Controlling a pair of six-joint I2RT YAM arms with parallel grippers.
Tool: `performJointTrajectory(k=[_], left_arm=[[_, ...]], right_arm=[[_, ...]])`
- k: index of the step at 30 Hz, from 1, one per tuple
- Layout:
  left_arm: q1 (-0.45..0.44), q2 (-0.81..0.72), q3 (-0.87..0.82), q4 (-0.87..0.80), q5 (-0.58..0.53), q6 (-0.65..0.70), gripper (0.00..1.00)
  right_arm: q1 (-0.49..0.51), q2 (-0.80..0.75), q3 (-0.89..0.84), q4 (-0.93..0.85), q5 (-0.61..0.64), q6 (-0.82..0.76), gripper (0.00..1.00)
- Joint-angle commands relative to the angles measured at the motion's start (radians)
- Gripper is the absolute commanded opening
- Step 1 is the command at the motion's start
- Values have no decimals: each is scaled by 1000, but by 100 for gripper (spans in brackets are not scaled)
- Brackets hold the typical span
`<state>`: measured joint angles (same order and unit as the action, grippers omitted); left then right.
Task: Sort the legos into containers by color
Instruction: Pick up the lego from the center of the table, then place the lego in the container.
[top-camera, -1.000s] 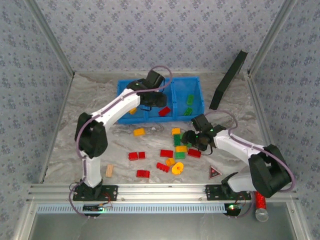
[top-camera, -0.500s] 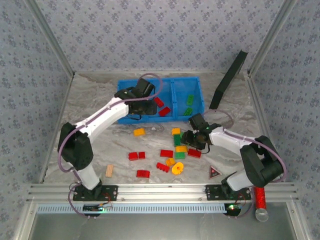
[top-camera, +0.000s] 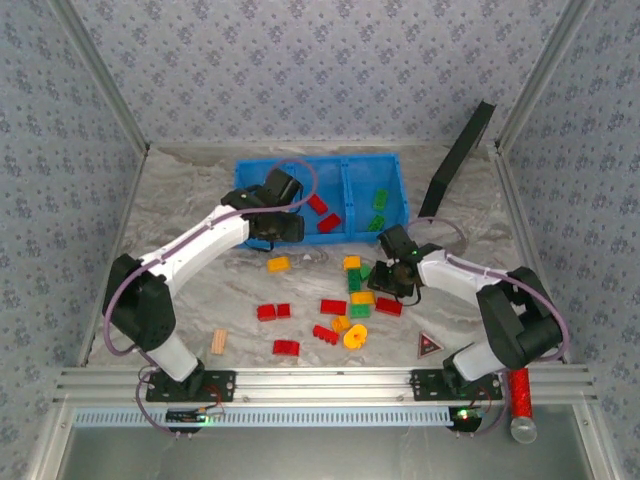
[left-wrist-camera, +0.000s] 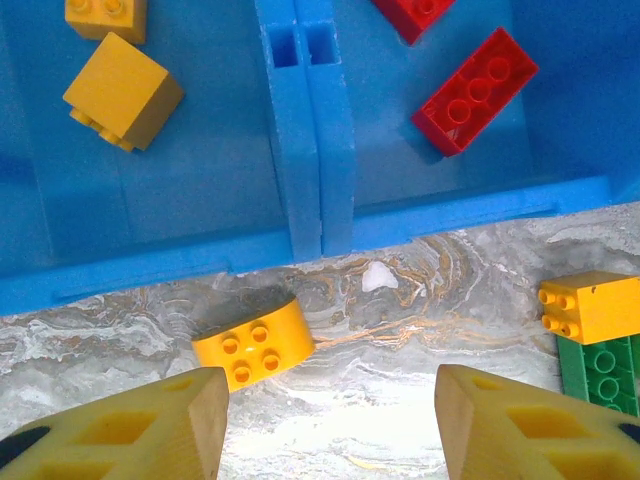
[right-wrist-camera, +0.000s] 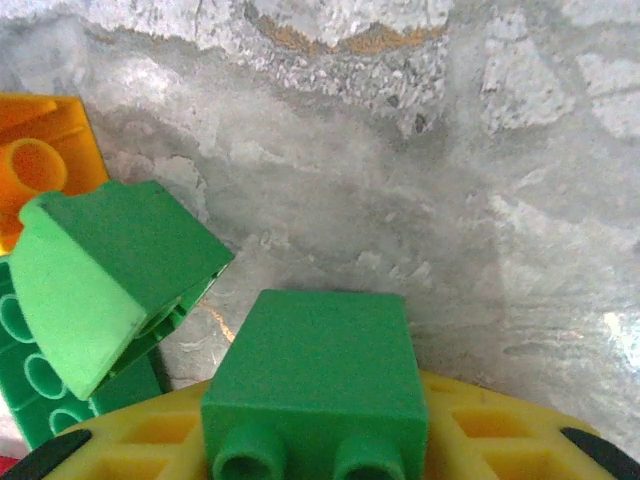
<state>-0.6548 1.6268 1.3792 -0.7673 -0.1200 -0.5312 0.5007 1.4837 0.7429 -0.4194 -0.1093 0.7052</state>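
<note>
The left arm has drawn back from over the middle of the blue bin (top-camera: 360, 160) to its near left edge. The right arm's elbow has folded in, while its gripper stays low over the same cluster of bricks.

In the left wrist view, the left gripper (left-wrist-camera: 330, 430) hangs with jaws wide and empty above the marbled table (left-wrist-camera: 400, 320). A round yellow brick (left-wrist-camera: 252, 343) lies just outside the bin's near wall. Yellow bricks (left-wrist-camera: 122, 90) sit in the compartment at upper left, red bricks (left-wrist-camera: 475, 90) in the one at upper right.

In the top view, green bricks (top-camera: 378, 200) lie in the right-hand compartment, and loose legos (top-camera: 333, 307) are scattered at lower centre.

The right gripper (right-wrist-camera: 315, 450) pinches a green brick (right-wrist-camera: 315, 370) at bottom centre. A tilted green brick (right-wrist-camera: 110, 275) is to its left, with an orange brick (right-wrist-camera: 40, 165) at upper left.
</note>
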Motion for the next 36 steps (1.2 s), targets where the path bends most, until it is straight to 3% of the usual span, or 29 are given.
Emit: performJointTrajectory(k=[1,9,16,20,24,36], left_arm=[[6,-36,-2,-28,-6,16,57],[6,-103,-121,-45,19,-30,58],[5,-173,-249,-13,48,-78,59],[1,-189,-299,39,63,-89,63],[0,-197,-353,121,67,-85,72],[1,-83,-339,196,42,-108,78]], right_arm=[[-11,28,48,-20,49,-65,36],[-9,22,112,-101,62,-139,26],[-10,-46,290,-293,164,-255,25],[-21,-42,399,-315,173,-359,26],[-51,24,535,-317,186,-449,26],[-134,324,829,-257,129,-539,26]])
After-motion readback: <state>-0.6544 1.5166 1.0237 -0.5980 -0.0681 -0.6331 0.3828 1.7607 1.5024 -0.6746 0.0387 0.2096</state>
